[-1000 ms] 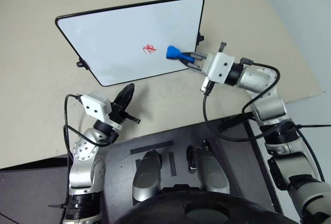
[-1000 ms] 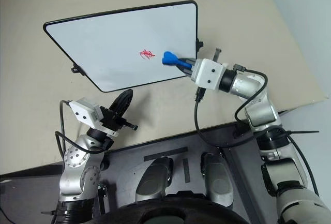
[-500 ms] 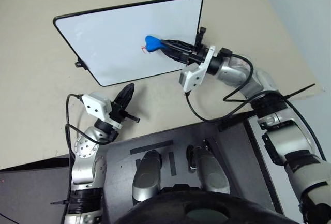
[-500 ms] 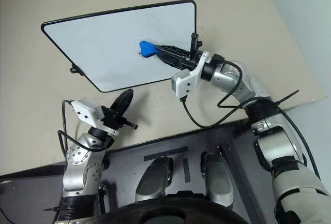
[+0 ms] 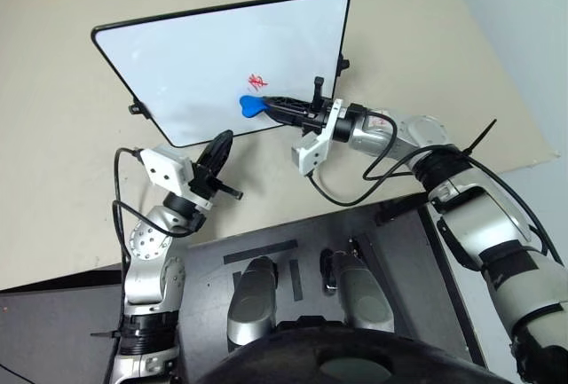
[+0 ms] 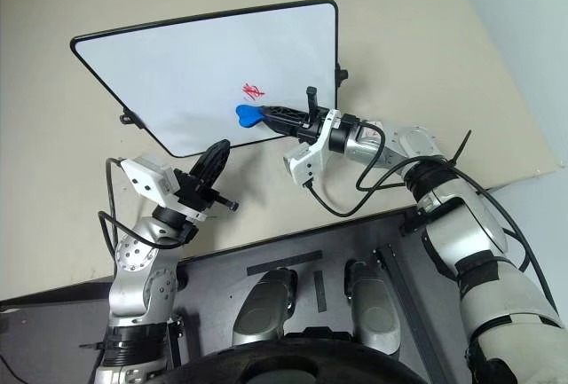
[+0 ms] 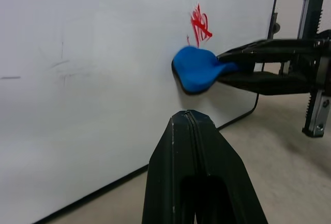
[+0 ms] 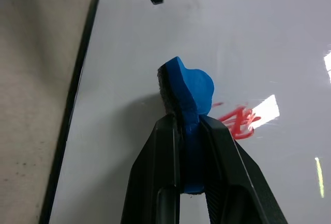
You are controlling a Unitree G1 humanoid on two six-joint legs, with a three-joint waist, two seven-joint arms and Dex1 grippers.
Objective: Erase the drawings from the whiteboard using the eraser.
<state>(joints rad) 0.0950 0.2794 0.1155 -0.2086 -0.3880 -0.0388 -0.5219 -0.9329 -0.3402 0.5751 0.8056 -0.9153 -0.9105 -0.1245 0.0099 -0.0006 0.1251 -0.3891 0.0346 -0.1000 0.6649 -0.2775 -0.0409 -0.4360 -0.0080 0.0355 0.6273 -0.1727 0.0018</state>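
While whiteboard (image 5: pixel 195 56) stands upright on beige table (image 5: pixel 53 180), left gripper (image 5: pixel 216 155) hovers just in front of board, fingers (image 7: pixel 194 146) pressed together, nothing between them. Further right, red drawings (image 5: pixel 257 80) sit on board's right half, unerased. Eraser (image 5: pixel 252 105), bright blue, rests against board surface just below drawings, close beside red strokes. Right gripper (image 5: pixel 282 109) reaches in from right, fingers (image 8: pixel 155 167) clamped on eraser. Board's black side tab (image 5: pixel 343 64) visible at right edge.
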